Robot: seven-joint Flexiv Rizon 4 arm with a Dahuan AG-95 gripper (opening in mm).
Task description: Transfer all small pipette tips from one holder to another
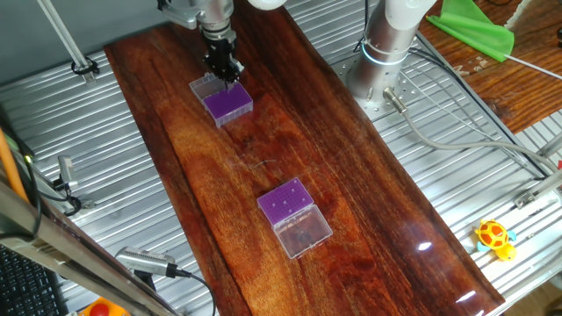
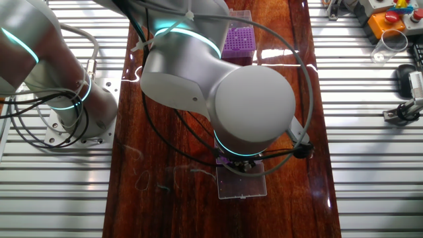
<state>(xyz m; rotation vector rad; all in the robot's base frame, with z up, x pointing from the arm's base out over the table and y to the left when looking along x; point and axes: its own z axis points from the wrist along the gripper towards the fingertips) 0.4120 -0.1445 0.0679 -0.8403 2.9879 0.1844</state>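
Polished dark wood runs down the middle of the ribbed metal tabletop, and on that wooden board sit two clear holders with purple inserts. The far holder has the gripper poised right over its back edge, black fingers pointing down at the purple insert; whether they are parted or pinched on anything, I can't tell from either angle. The near holder sits well apart, lower on the board, and small pipette tips show as a few light specks on its purple top. From the other fixed view, the arm's big grey joint blocks the gripper and part of a holder. A yellow toy lies off at the tabletop's edge.
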